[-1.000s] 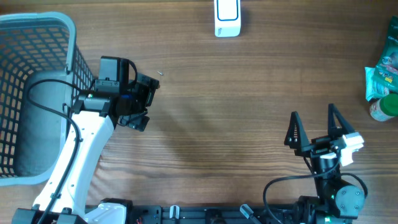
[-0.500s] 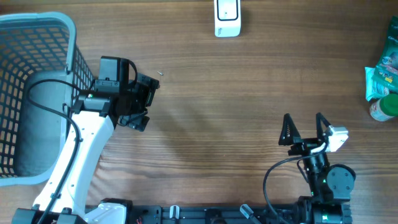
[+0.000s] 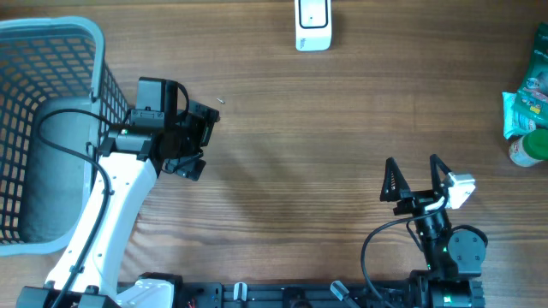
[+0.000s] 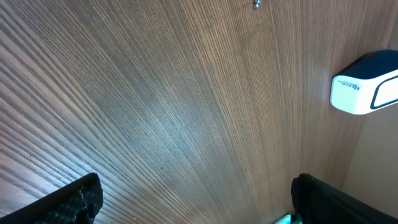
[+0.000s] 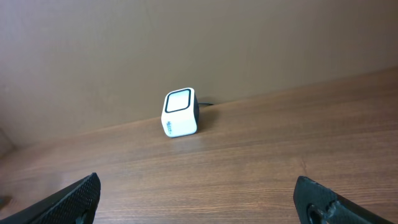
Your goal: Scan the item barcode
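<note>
The white barcode scanner (image 3: 312,24) stands at the table's far edge; it also shows in the left wrist view as the scanner (image 4: 367,90) and in the right wrist view as the scanner (image 5: 180,112), window facing me. Three items lie at the right edge: a dark green packet, a light-blue packet and a green-topped round container (image 3: 531,147). My left gripper (image 3: 205,141) hangs open and empty beside the basket, its view (image 4: 196,211) showing bare wood. My right gripper (image 3: 413,171) is open and empty near the front, far from all three items; its jaws (image 5: 199,205) stand wide apart.
A large light-blue mesh basket (image 3: 94,77) fills the left side, with the left arm running along its right wall. A tiny silvery speck (image 3: 220,101) lies on the wood near the left gripper.
My right gripper has shifted left along the front of the table and turned slightly. The left arm, scanner and items have not moved.
</note>
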Controlling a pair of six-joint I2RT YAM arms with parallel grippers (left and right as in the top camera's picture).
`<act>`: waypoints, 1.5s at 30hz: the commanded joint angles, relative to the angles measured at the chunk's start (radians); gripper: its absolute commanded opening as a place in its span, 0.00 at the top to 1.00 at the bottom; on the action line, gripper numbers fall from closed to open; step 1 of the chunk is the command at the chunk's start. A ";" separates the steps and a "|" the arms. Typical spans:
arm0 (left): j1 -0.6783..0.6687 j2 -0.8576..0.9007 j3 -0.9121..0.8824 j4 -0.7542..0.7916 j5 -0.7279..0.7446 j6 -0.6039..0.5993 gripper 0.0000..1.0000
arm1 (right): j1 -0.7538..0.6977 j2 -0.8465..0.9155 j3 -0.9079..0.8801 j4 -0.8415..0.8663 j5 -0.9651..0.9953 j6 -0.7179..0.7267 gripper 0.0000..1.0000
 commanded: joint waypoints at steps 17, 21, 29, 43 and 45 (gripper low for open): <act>-0.014 -0.069 -0.004 -0.022 -0.231 0.057 0.00 | 0.005 -0.010 -0.001 0.006 0.011 0.008 0.00; -0.160 -0.203 -0.011 0.142 -0.568 0.240 0.00 | 0.005 -0.010 -0.001 0.006 0.011 0.008 0.00; -0.258 -0.535 -0.143 0.546 -0.633 0.795 0.00 | 0.005 -0.010 -0.001 0.006 0.011 0.008 0.00; -0.003 -1.263 -0.766 0.733 -0.358 0.793 0.00 | 0.005 -0.010 -0.001 0.006 0.010 0.008 0.00; -0.004 -1.301 -0.831 0.782 -0.368 0.794 0.00 | 0.005 -0.010 -0.001 0.006 0.011 0.008 0.00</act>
